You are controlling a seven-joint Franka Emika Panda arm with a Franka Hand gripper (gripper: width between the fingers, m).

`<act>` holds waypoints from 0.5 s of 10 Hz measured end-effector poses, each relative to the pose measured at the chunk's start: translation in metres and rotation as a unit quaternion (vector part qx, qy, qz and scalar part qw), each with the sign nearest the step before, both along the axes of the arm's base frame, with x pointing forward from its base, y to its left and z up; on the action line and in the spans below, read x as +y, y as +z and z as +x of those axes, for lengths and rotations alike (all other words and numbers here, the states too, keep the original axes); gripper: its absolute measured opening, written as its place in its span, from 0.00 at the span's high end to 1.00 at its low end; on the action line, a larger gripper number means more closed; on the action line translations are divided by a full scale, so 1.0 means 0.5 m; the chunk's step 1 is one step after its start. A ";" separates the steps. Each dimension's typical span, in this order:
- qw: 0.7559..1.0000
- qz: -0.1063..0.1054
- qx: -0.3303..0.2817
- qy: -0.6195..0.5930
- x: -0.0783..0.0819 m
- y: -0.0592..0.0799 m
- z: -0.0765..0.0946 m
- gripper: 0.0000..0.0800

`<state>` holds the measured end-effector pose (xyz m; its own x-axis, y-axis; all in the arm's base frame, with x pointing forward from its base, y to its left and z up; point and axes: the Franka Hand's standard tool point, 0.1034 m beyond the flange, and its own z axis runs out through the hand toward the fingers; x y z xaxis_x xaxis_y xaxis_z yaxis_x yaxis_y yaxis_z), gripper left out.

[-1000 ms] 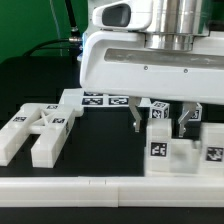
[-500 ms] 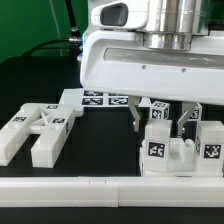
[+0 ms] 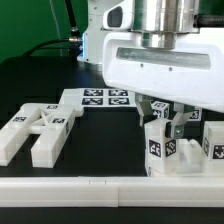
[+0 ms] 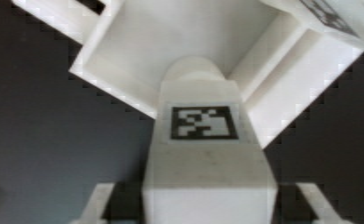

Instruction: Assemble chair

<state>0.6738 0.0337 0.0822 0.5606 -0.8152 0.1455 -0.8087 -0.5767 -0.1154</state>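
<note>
At the exterior view's left, a joined chair frame with two legs lies on the black table (image 3: 100, 150), with bare surface open between it and the gripper (image 3: 163, 124). A white rail (image 3: 100, 188) bounds the near edge, and the marker board (image 3: 103, 97) lies flat farther back. The backdrop behind is green. Toward the right, the fingers are clamped on a tilted white block (image 3: 158, 146) bearing a black-and-white tag, crowded just beside more chunky white parts (image 3: 212, 150).
</note>
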 end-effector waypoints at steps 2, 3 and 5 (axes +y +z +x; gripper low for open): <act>0.992 0.029 -0.007 -0.122 0.011 -0.002 -0.001 0.63; 0.984 0.039 -0.009 -0.171 0.019 -0.003 -0.001 0.63; 0.963 0.054 -0.014 -0.263 0.020 -0.002 -0.001 0.63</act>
